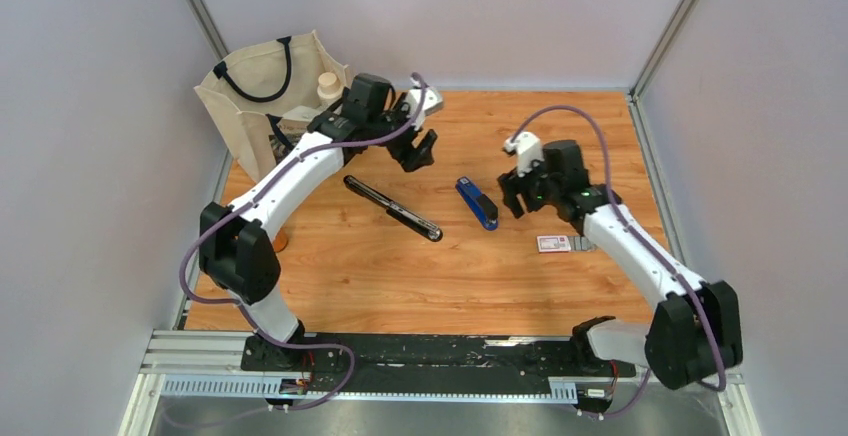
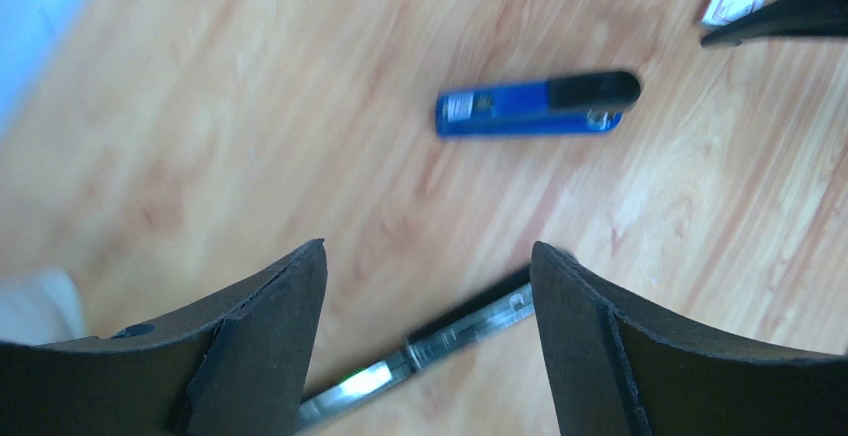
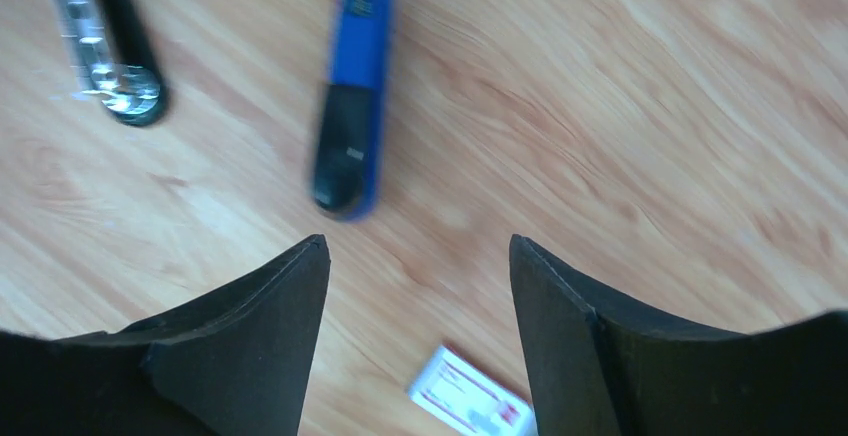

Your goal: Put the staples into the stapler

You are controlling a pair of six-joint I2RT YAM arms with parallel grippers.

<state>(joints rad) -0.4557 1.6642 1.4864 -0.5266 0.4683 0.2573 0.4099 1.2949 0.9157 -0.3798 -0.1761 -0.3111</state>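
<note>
A long black stapler lies swung open flat at the table's middle, with its metal rail showing in the left wrist view. A small blue stapler lies to its right. The white staples box with red print lies on the right, with a grey staple strip beside it. My left gripper is open and empty, above the table behind the black stapler. My right gripper is open and empty, between the blue stapler and the box, touching neither.
A cream tote bag with black handles stands at the back left, with a bottle in it. Grey enclosure walls stand close on the left, back and right. A black rail runs along the near edge.
</note>
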